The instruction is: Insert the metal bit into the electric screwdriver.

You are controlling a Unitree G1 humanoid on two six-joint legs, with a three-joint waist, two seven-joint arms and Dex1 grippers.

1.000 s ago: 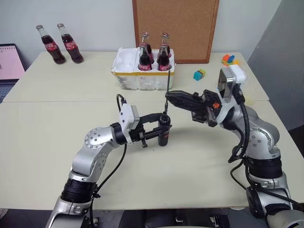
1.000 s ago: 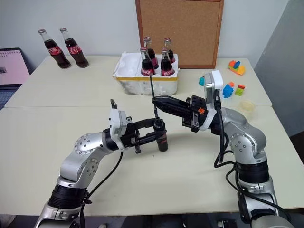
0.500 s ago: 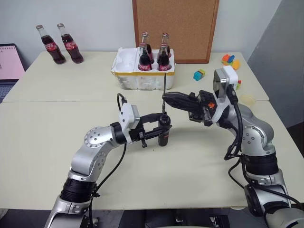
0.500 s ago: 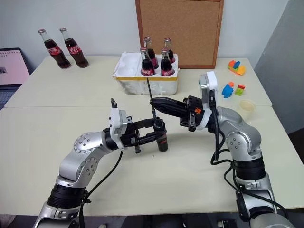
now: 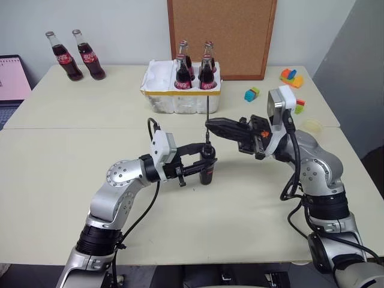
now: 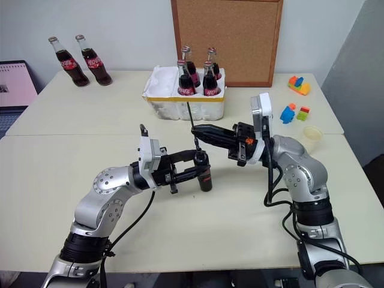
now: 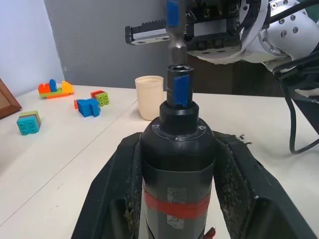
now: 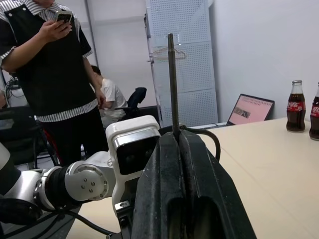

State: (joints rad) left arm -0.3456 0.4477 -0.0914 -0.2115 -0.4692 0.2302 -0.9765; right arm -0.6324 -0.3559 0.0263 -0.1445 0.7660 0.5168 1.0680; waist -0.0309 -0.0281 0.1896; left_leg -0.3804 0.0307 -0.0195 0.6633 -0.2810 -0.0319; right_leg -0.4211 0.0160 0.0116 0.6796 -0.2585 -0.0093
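Nearest the robot, above the middle of the table [image 5: 60, 180], the left gripper [image 5: 207, 157] is clamped on the upright electric screwdriver [image 5: 207, 170], nose up. Just beyond it the right gripper [image 5: 209, 124] pinches the metal bit [image 5: 208, 114] upright, its lower end right at the tool's socket, so the insertion step looks under way. The next move seems to call for keeping the rod in line and pressing it straight down until it seats.

metal bit [image 5: 207, 120] above electric screwdriver [image 5: 206, 168], crate [image 5: 180, 96] behind
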